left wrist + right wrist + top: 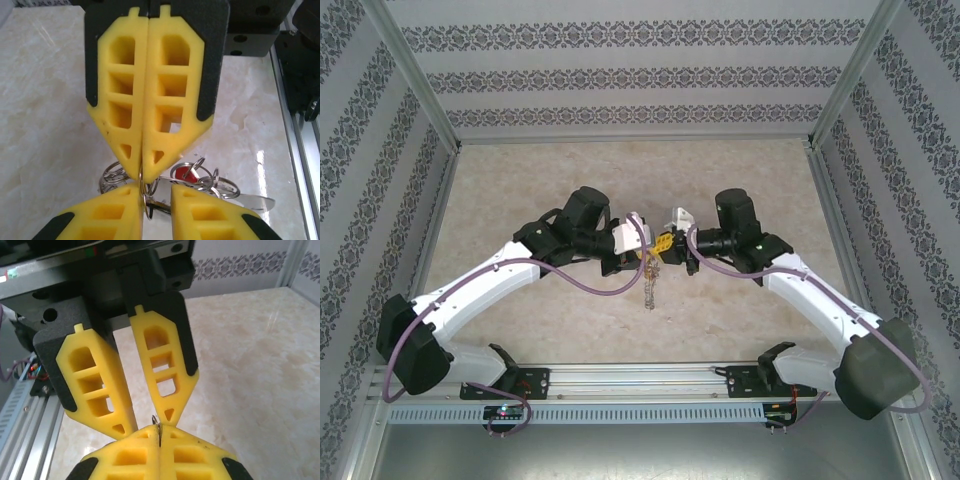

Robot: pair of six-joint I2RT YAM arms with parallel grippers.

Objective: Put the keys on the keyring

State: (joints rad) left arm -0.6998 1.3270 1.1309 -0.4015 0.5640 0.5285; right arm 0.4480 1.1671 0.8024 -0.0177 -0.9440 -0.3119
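Note:
My right gripper [141, 176] is shut on the thin wire of the keyring [143, 196], held above the table. Small silvery rings [112, 176] and a red tag [184, 173] hang from the loop behind the fingertips. In the top view the bunch dangles [648, 285] below the two grippers, which meet tip to tip. My left gripper [149, 426] is open, its fingertips touching the right gripper's [159, 436] shut tips, where a bit of wire pokes out. A thin dark piece [160, 206] shows between the left fingers [210, 215]; I cannot tell whether it is the key.
The beige marble tabletop [570, 190] lies under both arms. Patterned walls enclose it on three sides. An aluminium rail [640, 375] with the arm bases runs along the near edge.

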